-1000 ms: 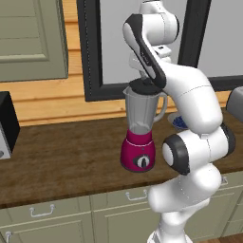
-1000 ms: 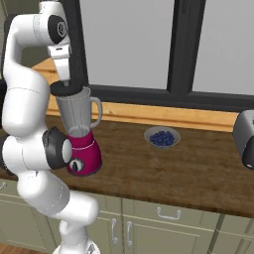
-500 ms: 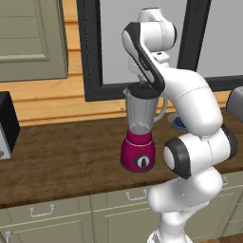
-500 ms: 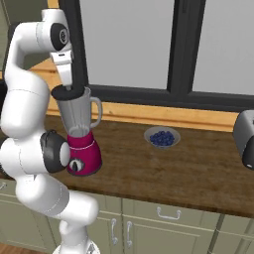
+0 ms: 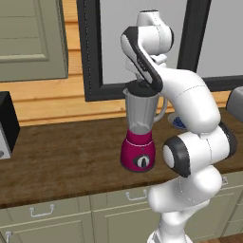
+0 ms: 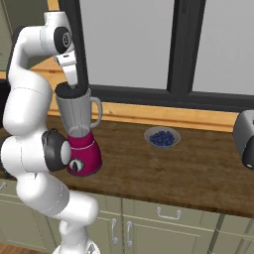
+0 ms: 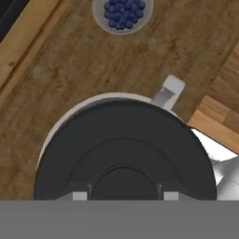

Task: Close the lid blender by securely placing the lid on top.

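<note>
Blender (image 5: pixel 140 137) stands upright on the wooden bench (image 5: pixel 66 161), nearer the front edge than the back, magenta base with round black dial facing front, clear greyish jar above with side handle (image 6: pixel 97 111) pointing toward the bowl side. Lid (image 7: pixel 123 154), black round cap, sits at the jar mouth, covering the opening almost fully; hand view shows a thin strip of jar rim outside the lid's far edge, handle poking out past it. In base views lid (image 5: pixel 141 88) reads as a dark disc level with the top of the jar; whether it is fully seated on the rim cannot tell.

Tool (image 6: pixel 71 85) comes straight down onto the lid from above, jaws drawn in close and pinched on the lid's raised centre knob; fingertips mostly hidden at the bottom of the hand view, so exact contact points hard to see.

Shallow grey bowl of blue berries (image 6: pixel 161 137) sits on the bench well apart from the blender, toward the back edge under the window (image 6: pixel 149 44). Dark appliance (image 5: pixel 7 126) at one bench end, grey toaster-like box (image 6: pixel 244 139) at the other. Cabinet drawers (image 5: pixel 42 211) below the front edge
</note>
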